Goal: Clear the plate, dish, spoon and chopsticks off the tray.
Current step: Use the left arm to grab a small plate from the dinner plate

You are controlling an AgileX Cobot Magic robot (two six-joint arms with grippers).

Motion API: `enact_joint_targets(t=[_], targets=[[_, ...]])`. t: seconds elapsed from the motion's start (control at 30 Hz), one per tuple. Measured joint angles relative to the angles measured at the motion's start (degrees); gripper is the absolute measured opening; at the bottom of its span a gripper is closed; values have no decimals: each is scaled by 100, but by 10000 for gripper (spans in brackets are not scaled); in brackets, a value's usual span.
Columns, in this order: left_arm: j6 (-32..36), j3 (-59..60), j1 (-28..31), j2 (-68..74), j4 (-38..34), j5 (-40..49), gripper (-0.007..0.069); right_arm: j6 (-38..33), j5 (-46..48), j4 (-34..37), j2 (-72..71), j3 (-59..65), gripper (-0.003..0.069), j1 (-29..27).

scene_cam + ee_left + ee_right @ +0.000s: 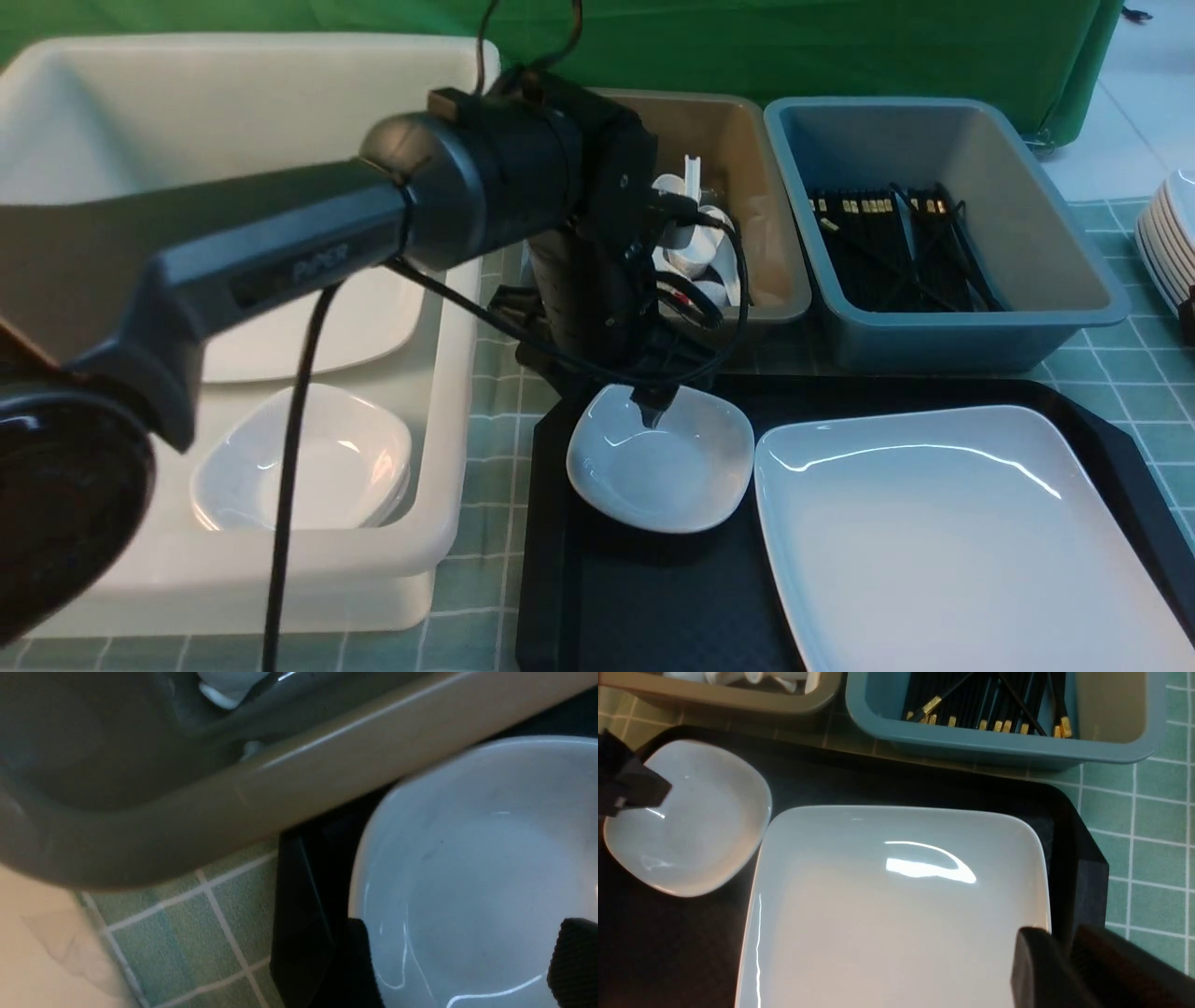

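- The tray [653, 607] sat at the near edge of the table, right of its middle, on a green checked cloth [481, 583].
- The plate [943, 541] lay flat on the tray, filling the right part and running off the near edge of the front view.
- The right gripper [1057, 935] showed only in the right wrist view. One finger stood over the plate's rim at the right side and the other outside it, above the tray's rim, with a narrow gap between them. They were not clamped on the rim.
- The dish [672, 467] sat in the tray's far-left corner, just beside the plate's far-left corner.
- The left gripper [653, 411] pointed down at the dish's far rim. In the left wrist view its jaws stood apart, with one finger [357, 952] at the rim and the other over the hollow of the dish. Nothing was held.
- A white tub [448, 523] stood along the left edge of the table, holding small stacked dishes [308, 457] and, farther back, a wide white plate [373, 317].
- A beige tub [780, 271] stood just beyond the tray's far-left corner, with white spoons [700, 247] inside.
- A blue-grey tub [1027, 327] stood just beyond the tray's far edge, holding the black chopsticks [896, 247] with gold bands.
- A stack of white plates [1172, 233] sat at the right edge of the table.
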Motion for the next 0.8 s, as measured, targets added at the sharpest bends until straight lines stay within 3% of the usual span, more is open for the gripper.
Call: enact_joint_targets(t=[0.23, 0.8], targets=[[0, -32, 0, 252, 61, -324, 541, 0, -2, 0, 0, 0, 153, 0], [0, -55, 0, 639, -200, -401, 491, -12, -15, 0, 0, 0, 162, 0]])
